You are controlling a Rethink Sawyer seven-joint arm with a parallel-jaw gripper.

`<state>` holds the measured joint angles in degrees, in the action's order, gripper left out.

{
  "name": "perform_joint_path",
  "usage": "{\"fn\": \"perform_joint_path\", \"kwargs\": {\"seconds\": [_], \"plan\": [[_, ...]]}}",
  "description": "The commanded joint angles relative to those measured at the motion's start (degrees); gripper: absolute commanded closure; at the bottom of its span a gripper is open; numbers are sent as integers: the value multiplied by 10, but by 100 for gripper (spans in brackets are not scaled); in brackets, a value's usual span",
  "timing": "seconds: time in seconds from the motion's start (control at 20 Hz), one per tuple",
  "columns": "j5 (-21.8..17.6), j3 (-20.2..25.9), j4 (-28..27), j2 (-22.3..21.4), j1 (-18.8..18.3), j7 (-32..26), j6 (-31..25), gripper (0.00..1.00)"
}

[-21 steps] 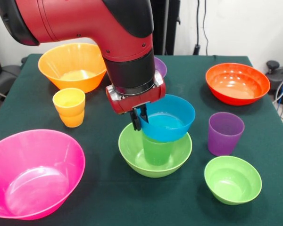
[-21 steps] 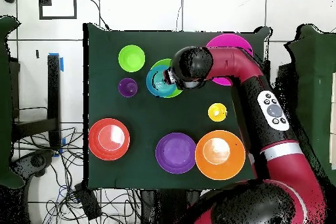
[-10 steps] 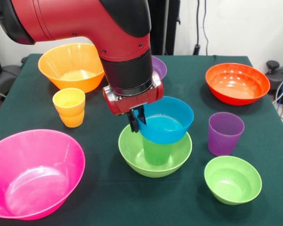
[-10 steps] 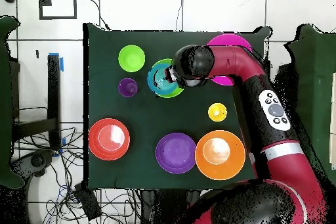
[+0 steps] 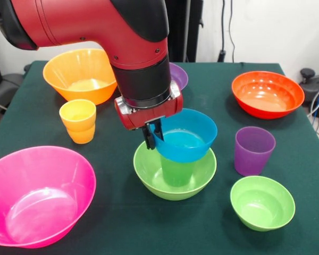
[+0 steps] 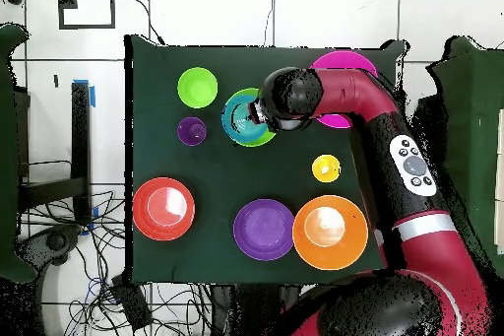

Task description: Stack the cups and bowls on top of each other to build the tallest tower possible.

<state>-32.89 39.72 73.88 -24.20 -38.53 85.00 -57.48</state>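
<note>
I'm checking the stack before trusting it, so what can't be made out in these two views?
- Front view: the purple bowl shows only a sliver; the arm hides the rest.
- Front view: the green cup's rim is covered by the blue bowl, so how the bowl seats on it is unclear.
- Overhead view: the gripper itself is under the wrist, and the pink bowl is partly covered by the arm.
- Front view: the pink bowl's left edge is cut off.

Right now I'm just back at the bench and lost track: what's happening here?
The gripper is shut on the rim of the blue bowl, which sits on the green cup standing in the lime-green bowl. The purple cup and small green bowl wait on the table, unstacked.
</note>
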Motion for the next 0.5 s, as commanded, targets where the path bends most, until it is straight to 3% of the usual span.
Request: {"fn": "perform_joint_path", "kwargs": {"seconds": [0.05,0.5], "plan": [[-35,-18,-21,25,2,-107,-5,100],[-35,-17,-21,27,2,-103,-3,100]]}}
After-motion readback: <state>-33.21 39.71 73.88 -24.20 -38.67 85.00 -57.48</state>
